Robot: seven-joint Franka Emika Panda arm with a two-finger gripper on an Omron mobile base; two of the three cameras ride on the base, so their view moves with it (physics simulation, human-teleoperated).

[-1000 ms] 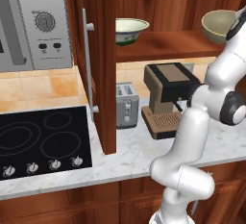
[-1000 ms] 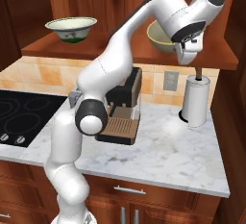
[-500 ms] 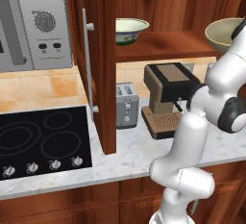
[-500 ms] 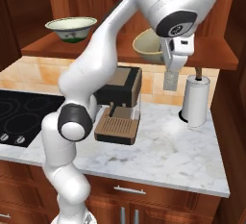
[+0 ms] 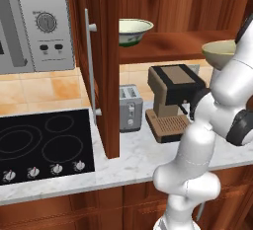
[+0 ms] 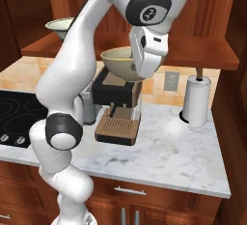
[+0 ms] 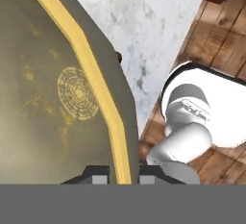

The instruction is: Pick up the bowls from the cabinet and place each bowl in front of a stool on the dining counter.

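Above the coffee machine [image 6: 117, 107], the fingers [image 7: 120, 172] are nearly closed, pinching the rim of the beige-olive bowl [image 6: 119, 62], which hangs in the air over the marble tabletop [image 6: 159, 154]. On the open cabinet [image 5: 163, 41] shelf, the white bowl with green rim [image 5: 132, 30] sits behind the door with its long silver handle [image 5: 91, 66].

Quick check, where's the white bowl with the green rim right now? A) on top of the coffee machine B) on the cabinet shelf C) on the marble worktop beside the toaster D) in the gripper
B: the green-rimmed bowl sits on the cabinet shelf, while the gripper is shut on the rim of the beige-olive bowl, held off the shelf above the coffee machine.
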